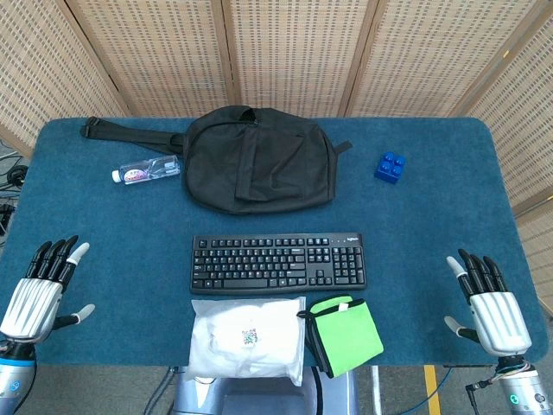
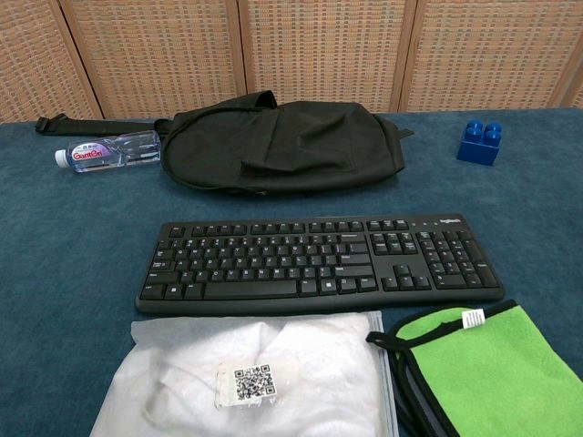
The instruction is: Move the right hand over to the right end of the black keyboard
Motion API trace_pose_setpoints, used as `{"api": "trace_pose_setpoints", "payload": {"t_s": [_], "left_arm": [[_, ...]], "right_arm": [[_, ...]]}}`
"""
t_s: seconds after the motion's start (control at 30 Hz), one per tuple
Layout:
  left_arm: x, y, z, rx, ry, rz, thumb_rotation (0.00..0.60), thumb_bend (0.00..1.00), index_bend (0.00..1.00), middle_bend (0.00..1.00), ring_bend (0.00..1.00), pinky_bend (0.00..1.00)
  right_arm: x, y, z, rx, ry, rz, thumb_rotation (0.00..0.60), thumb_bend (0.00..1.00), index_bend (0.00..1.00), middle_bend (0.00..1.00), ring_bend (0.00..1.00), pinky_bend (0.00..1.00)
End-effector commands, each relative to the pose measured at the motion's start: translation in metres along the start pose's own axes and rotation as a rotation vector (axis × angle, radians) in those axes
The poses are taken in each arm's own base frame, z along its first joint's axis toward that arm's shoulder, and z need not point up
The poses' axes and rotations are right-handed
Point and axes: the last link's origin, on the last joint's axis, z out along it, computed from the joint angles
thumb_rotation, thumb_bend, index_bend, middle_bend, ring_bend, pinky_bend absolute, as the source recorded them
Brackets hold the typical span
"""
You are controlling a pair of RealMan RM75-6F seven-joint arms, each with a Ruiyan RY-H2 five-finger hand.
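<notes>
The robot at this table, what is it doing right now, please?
Nothing is being handled yet. Both hands rest open at the table's near corners, fingers apart and empty: the left hand at the left, the right hand at the right. The right hand is well clear of the keyboard, whose right end it should reach. Behind the keyboard lie a black bag, a bottle and a blue block; in front, a white packet and a green pouch.

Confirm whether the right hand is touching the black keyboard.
No. The right hand rests open on the table, well apart from the keyboard.
</notes>
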Motion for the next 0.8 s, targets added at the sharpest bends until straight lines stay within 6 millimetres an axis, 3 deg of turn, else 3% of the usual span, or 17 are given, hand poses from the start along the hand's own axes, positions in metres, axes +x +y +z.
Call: {"api": "trace_pose_setpoints", "payload": {"t_s": [0.03,0.3,0.5,0.8], "left_arm": [[0.001,-0.001,0.001,0.004,0.002,-0.001,0.600,0.00,0.00,0.00,0.00,0.00],[-0.001,-0.003,0.005,0.021,-0.014,-0.017,0.600,0.00,0.00,0.00,0.00,0.00],[0.003,-0.001,0.004,0.010,0.005,-0.004,0.600,0.00,0.00,0.00,0.00,0.00],[0.006,0.004,0.001,-0.015,0.014,-0.006,0.600,0.00,0.00,0.00,0.00,0.00]], "right_arm": [[-0.002,0.001,0.000,-0.007,-0.009,-0.001,0.600,0.18,0.00,0.00,0.00,0.00],[-0.004,-0.001,0.004,-0.015,-0.023,0.037,0.600,0.18,0.00,0.00,0.00,0.00],[0.009,-0.005,0.014,0.000,0.001,0.011,0.600,0.18,0.00,0.00,0.00,0.00],[0.015,-0.006,0.020,-0.031,-0.031,-0.013,0.600,0.18,0.00,0.00,0.00,0.00]]}}
